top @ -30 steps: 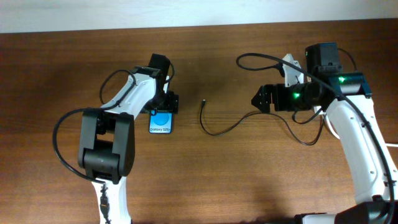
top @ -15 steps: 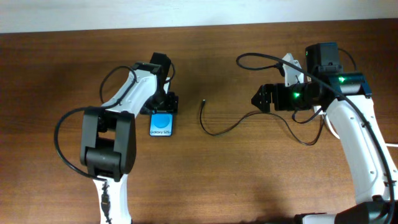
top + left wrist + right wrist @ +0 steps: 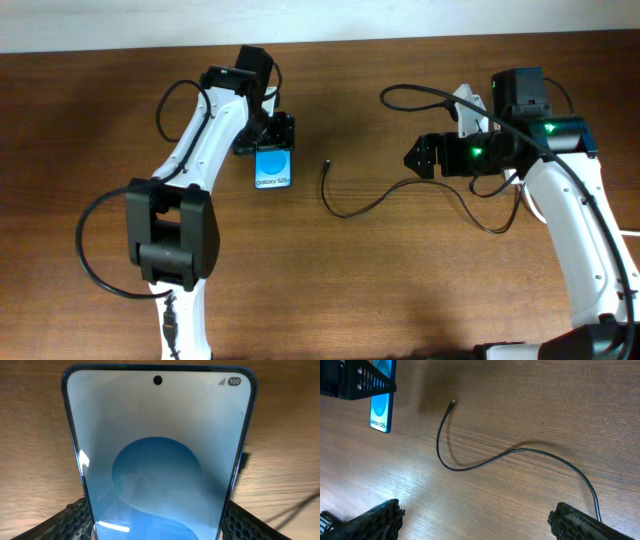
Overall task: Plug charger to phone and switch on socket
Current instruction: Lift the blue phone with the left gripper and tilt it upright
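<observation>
The phone [image 3: 273, 166], blue screen with "Galaxy S25+" text, is held by its sides in my left gripper [image 3: 270, 138] above the table's left middle. It fills the left wrist view [image 3: 157, 455], with a finger on each side of it. It shows in the right wrist view [image 3: 382, 410] too. The charger [image 3: 345, 208] is a thin black cable curving on the table, its plug tip [image 3: 327, 165] just right of the phone; it also shows in the right wrist view [image 3: 470, 462]. My right gripper [image 3: 415, 158] is open and empty above the cable. The socket is mostly hidden behind the right arm.
A white piece [image 3: 468, 108], perhaps part of the power strip, shows behind the right arm. Black arm cables loop near the right arm [image 3: 400, 95]. The wooden table [image 3: 350, 280] ends at a white wall at the back.
My left gripper has carried the phone up and to the right, closer to the cable's plug tip. The right arm and the cable have not moved.
</observation>
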`<state>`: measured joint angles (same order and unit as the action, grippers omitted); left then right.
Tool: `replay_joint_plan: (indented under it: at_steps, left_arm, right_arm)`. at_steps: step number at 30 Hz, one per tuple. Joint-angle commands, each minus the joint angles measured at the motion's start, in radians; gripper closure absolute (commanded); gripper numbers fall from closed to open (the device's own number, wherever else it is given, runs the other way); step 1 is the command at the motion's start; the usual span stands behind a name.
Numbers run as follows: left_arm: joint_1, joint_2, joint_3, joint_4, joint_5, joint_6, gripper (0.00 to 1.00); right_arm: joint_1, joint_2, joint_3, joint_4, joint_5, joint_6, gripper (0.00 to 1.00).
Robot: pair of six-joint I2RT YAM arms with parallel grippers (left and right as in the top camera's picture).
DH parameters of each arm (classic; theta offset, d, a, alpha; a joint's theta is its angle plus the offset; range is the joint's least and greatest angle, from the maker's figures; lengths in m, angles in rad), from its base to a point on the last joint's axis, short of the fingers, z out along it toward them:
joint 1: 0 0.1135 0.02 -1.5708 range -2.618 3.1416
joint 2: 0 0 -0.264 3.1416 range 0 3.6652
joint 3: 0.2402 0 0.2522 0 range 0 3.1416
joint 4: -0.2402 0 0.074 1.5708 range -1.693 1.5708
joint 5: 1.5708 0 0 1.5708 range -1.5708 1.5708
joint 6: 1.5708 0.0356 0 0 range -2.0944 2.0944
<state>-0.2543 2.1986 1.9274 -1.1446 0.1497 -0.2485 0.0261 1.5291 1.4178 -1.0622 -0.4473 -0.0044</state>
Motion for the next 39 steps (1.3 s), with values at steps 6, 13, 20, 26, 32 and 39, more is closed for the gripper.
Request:
replay_joint_plan:
  at_steps: [6, 13, 20, 26, 32, 39]
  left_arm:
    - [0.032, -0.005, 0.043, -0.047, 0.295, -0.259, 1.0]
    - [0.073, -0.005, 0.043, -0.16, 0.548, -0.351, 1.0]
    - [0.152, -0.005, 0.043, -0.177, 0.704, -0.351, 1.0]
    - [0.211, -0.005, 0.043, -0.188, 0.88, -0.445, 1.0]
    - [0.225, -0.005, 0.043, -0.23, 0.98, -0.6, 1.0]
    - [0.225, -0.005, 0.043, -0.272, 1.159, -0.6, 1.0]
  right_arm:
    - [0.006, 0.005, 0.016, 0.003, -0.013, -0.002, 0.02]
    - [0.006, 0.005, 0.016, 0.003, -0.013, 0.003, 0.02]
    - [0.006, 0.005, 0.016, 0.002, -0.013, 0.014, 0.02]
    - [0.006, 0.005, 0.016, 0.003, -0.013, 0.014, 0.02]
    - [0.006, 0.005, 0.016, 0.003, -0.013, 0.014, 0.02]
    - [0.006, 0.005, 0.016, 0.003, -0.013, 0.014, 0.02]
